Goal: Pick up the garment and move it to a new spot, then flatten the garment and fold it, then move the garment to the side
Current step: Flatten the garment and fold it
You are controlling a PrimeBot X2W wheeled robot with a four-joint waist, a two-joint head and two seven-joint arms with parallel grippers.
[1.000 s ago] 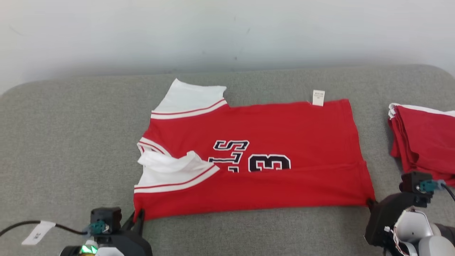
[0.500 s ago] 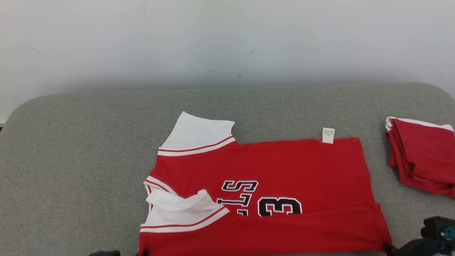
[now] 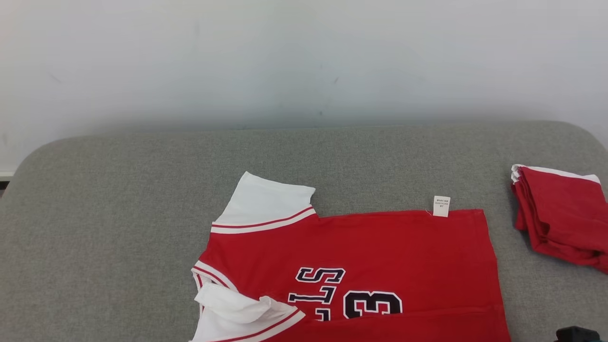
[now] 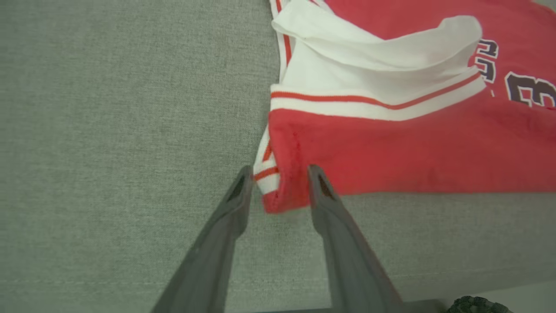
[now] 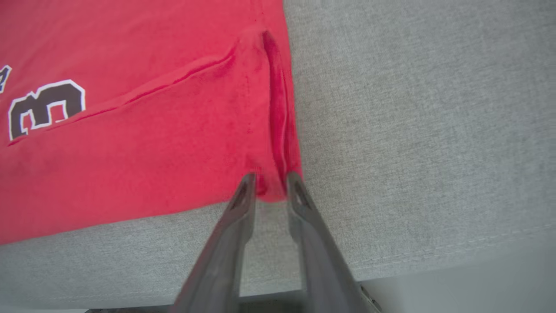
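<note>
The garment (image 3: 361, 256) is a red jersey with white sleeves and black lettering, spread flat on the grey cushion (image 3: 118, 213), with its near strip folded over. In the left wrist view my left gripper (image 4: 280, 174) is open, and the jersey's (image 4: 391, 143) sleeve-side near corner lies loosely between its fingers. Over in the right wrist view my right gripper (image 5: 270, 179) stands narrowly open, and the hem corner of the jersey (image 5: 130, 143) rests between its tips. A white label (image 3: 441, 206) sticks out at the far edge.
A stack of folded red garments (image 3: 560, 213) lies at the cushion's right end. A pale wall (image 3: 304, 61) rises behind the cushion. The cushion's front edge (image 5: 434, 252) runs just behind both grippers. Bare cushion stretches left of the jersey.
The head camera has tilted up, so the jersey sits lower in the picture and both grippers have dropped below its bottom edge. The jersey has been pulled closer to me.
</note>
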